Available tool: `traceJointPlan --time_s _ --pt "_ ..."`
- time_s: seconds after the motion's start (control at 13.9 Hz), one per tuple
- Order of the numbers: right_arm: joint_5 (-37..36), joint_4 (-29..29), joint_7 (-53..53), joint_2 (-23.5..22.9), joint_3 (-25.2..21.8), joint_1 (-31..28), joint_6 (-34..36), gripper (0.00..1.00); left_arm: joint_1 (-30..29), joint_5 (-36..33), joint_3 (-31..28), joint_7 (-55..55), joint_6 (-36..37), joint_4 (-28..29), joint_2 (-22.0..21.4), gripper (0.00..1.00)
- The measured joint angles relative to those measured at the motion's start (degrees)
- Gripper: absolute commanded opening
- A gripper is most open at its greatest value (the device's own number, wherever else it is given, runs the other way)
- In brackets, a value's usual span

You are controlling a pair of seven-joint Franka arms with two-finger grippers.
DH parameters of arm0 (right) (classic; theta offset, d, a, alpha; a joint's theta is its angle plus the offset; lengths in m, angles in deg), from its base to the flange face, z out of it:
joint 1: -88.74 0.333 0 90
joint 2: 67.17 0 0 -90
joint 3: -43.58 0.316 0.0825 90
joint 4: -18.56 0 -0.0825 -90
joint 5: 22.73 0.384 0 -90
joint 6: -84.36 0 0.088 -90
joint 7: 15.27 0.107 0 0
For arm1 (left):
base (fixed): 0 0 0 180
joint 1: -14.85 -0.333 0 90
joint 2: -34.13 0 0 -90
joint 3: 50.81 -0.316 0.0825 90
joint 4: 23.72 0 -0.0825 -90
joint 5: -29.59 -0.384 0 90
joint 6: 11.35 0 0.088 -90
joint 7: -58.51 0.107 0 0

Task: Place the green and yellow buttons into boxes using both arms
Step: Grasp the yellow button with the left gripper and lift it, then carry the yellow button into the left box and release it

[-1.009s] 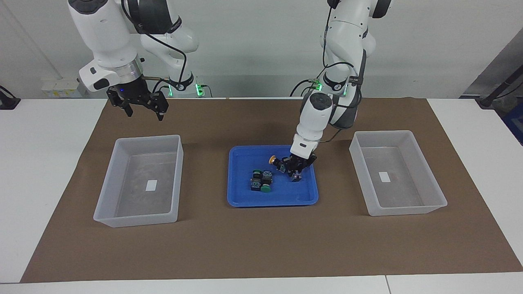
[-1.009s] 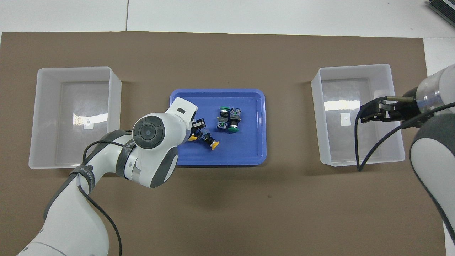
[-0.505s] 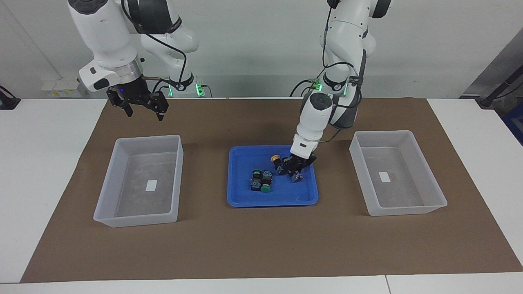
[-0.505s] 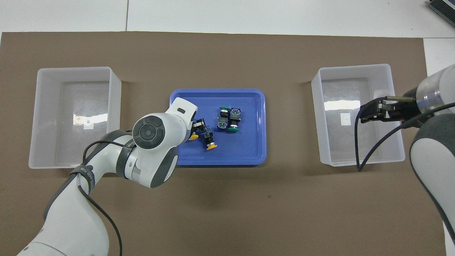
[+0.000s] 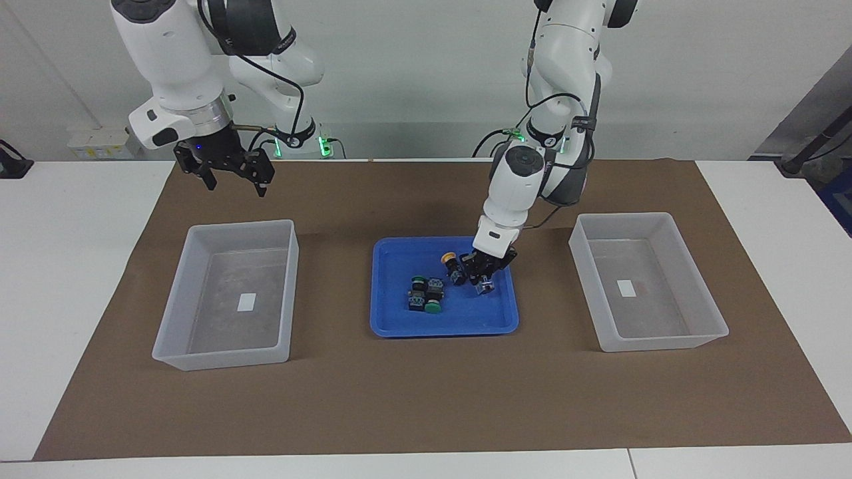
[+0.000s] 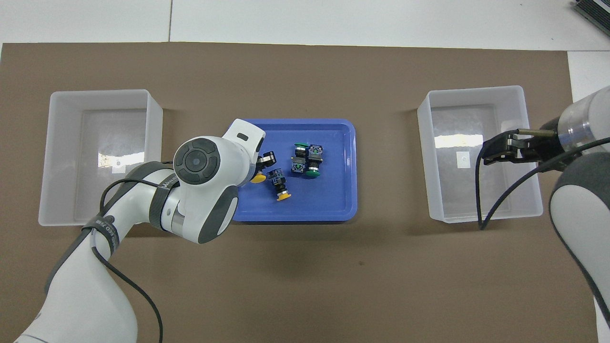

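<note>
On the worktop (image 5: pixel 80 279) a brown mat (image 5: pixel 426 399) carries a shallow blue tray (image 5: pixel 393 326) with one clear box (image 5: pixel 226 293) toward the right arm's end and another clear box (image 5: pixel 645 279) toward the left arm's end.

All four buttons are at the tray. The two green buttons (image 5: pixel 425 296) lie side by side, touching, in the middle of the tray. One yellow button (image 6: pixel 280 186) lies on the tray floor, nearer to the robots than the green pair and toward the left arm's end. The other yellow button (image 6: pixel 258 177) is just beside it, gripped in the left hand (image 5: pixel 484 271), which is clenched on its body low inside the tray, at the tray's edge toward the left arm's end.

The right hand (image 5: pixel 226 169) waits in the air, released with fingers spread, above the box that lies from the tray toward the right arm's end. Both boxes hold only a small white label (image 5: pixel 247 302).
</note>
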Motion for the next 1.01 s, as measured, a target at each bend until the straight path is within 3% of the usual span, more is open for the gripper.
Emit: traceJointPlan --time_s 0.5,1.01 --pt "0.0 0.0 0.0 0.0 0.0 0.0 0.0 1.00 -2.0 0.0 -0.1 0.9 5.2 -0.4 -2.8 0.00" --pt "0.0 0.0 0.0 0.0 0.0 0.0 0.0 1.00 -18.5 2.2 -0.4 22.3 23.7 -2.7 -14.2 0.00"
